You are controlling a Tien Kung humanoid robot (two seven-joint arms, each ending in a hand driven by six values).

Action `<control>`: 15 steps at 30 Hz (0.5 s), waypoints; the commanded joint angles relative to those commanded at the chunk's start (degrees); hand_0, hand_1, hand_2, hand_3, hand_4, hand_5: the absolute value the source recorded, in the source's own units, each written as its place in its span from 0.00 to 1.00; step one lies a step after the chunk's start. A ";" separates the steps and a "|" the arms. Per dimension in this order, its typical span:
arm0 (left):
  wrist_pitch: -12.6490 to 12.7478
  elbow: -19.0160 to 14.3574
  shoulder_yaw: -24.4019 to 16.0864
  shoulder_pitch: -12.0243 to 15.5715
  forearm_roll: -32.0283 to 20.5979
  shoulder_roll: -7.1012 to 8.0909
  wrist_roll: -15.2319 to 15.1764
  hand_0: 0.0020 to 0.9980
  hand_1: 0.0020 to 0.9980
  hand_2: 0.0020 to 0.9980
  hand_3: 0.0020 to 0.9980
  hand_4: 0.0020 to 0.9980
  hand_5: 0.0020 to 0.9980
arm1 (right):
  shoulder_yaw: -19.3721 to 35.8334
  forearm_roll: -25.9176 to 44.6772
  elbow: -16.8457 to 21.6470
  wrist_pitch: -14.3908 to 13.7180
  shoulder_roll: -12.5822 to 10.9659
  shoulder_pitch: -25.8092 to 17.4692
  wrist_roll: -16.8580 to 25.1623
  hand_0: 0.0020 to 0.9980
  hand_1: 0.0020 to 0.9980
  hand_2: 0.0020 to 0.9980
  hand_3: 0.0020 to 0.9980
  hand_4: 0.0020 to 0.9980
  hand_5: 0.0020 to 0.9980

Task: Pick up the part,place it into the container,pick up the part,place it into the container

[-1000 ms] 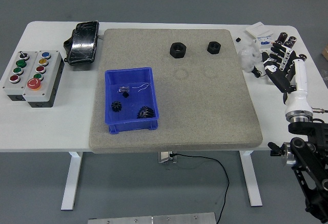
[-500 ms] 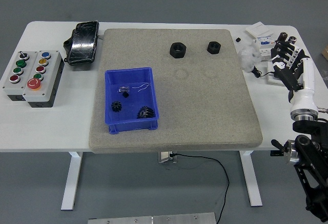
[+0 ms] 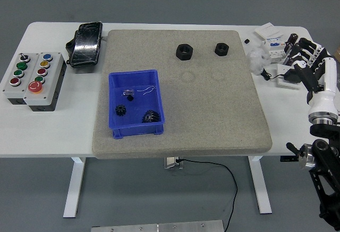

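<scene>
Two black hex nuts lie on the grey mat: a larger nut (image 3: 184,51) and a smaller nut (image 3: 221,48) to its right. A blue bin (image 3: 135,103) stands at the mat's left, holding two black gears (image 3: 150,116) and a small wire piece. My right hand (image 3: 304,59) hovers at the table's right edge, well right of the nuts, fingers spread and holding nothing. The left arm does not show.
A grey button box (image 3: 33,76) sits at the table's left, a black device (image 3: 85,43) behind it. White parts and boxes (image 3: 265,49) cluster at the right rear, under and beside my hand. A cable hangs below the table.
My right hand has drifted to the right and slightly back, away from the mat. Nothing on the table moved.
</scene>
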 joint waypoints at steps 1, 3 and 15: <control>-0.02 0.00 -0.03 -0.05 0.11 -0.10 0.01 0.66 0.63 0.55 0.60 0.70 0.37 | 0.13 0.32 -0.13 0.06 -0.12 0.05 0.08 0.69 0.72 0.73 0.69 0.79 0.42; 0.00 0.00 0.09 -0.16 -0.02 -0.24 -0.06 0.66 0.63 0.55 0.60 0.70 0.37 | 0.46 0.46 -0.03 0.11 -0.20 -0.03 0.17 0.69 0.72 0.73 0.69 0.79 0.42; 0.02 0.00 0.03 -0.46 0.06 -0.62 -0.11 0.66 0.63 0.55 0.60 0.70 0.37 | 0.48 2.14 -0.15 0.87 0.38 0.13 0.31 0.69 0.72 0.73 0.68 0.79 0.43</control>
